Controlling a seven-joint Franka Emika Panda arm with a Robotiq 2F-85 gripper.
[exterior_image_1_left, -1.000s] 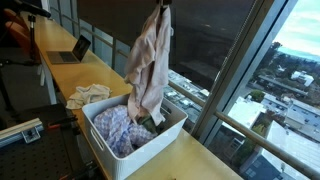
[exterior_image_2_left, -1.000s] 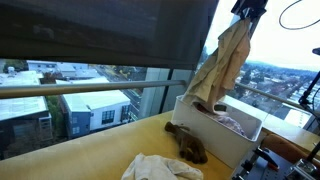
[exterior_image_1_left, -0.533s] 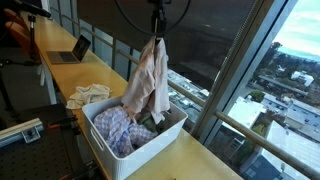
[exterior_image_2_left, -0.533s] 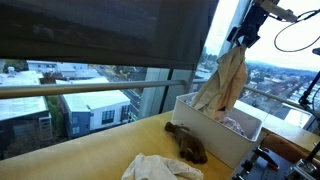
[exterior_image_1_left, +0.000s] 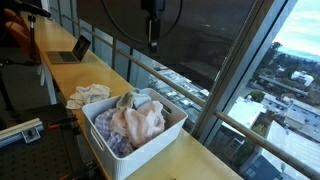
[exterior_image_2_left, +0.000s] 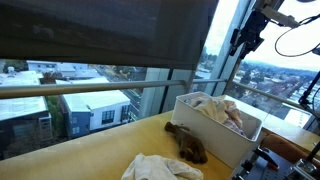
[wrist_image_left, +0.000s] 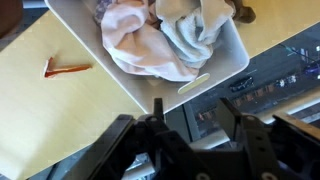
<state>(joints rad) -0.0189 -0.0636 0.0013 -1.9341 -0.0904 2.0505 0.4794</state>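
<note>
My gripper (exterior_image_1_left: 153, 38) hangs open high above the white bin (exterior_image_1_left: 137, 158), with nothing between its fingers. In the other exterior view the gripper (exterior_image_2_left: 243, 42) sits up near the window, well clear of the bin (exterior_image_2_left: 222, 142). A pale pink cloth (exterior_image_1_left: 141, 122) lies crumpled on top of the bin's contents, beside a purple patterned cloth (exterior_image_1_left: 107, 127). The wrist view looks straight down past the open gripper (wrist_image_left: 192, 108) onto the pink cloth (wrist_image_left: 138, 45) and a grey-white towel (wrist_image_left: 196, 30) inside the bin (wrist_image_left: 216, 76).
A white cloth (exterior_image_1_left: 88, 95) (exterior_image_2_left: 158, 168) and a brown stuffed toy (exterior_image_2_left: 189, 144) lie on the yellow counter beside the bin. A laptop (exterior_image_1_left: 72, 50) stands farther along. A small red object (wrist_image_left: 66, 68) rests on the counter. Window glass runs close behind.
The pink cloth hung from my shut gripper over the bin; the gripper has opened and the cloth has dropped into the bin.
</note>
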